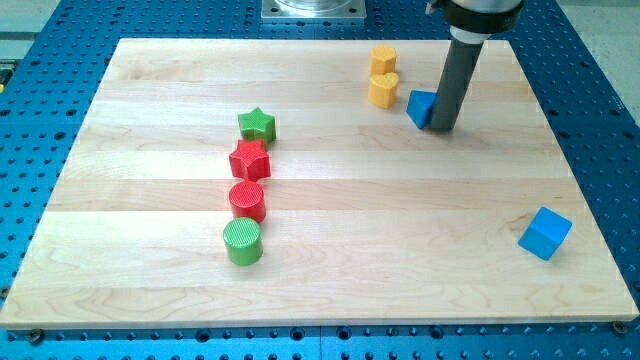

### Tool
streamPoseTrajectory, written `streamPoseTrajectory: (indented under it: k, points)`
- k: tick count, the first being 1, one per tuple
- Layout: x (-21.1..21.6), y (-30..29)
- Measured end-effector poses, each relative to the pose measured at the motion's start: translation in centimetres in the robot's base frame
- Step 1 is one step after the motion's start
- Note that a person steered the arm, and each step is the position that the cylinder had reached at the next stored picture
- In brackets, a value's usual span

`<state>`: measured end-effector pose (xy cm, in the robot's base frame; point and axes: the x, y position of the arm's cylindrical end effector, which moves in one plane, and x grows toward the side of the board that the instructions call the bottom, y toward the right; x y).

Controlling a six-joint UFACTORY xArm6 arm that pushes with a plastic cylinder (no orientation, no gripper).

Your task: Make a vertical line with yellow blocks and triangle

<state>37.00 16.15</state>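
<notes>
Camera view: my tip (pixel 442 128) touches the blue triangle's (pixel 420 107) right side, just right of two stacked-looking yellow blocks (pixel 383 75) on the desk (pixel 400 230); no fingers exist.

1. My picture is bright and even all over the worktop (pixel 320 300).
2. The light seems to come from above, because shadows are small and soft, tucked close under each block.
3. My tip (pixel 441 128) throws only a faint dark patch at its base.
4. I see no strong glare.
5. Everything looks sharp, and the worktop edges look straight.
</notes>
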Motion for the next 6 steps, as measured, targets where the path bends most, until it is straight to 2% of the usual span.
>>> streamPoseTrajectory:
  k: [1, 3, 4, 6]
  points:
    - [-2.4, 1.7]
    - [-2.6, -2.1]
    - [-1.4, -4.0]
    - [5.1, -4.2]
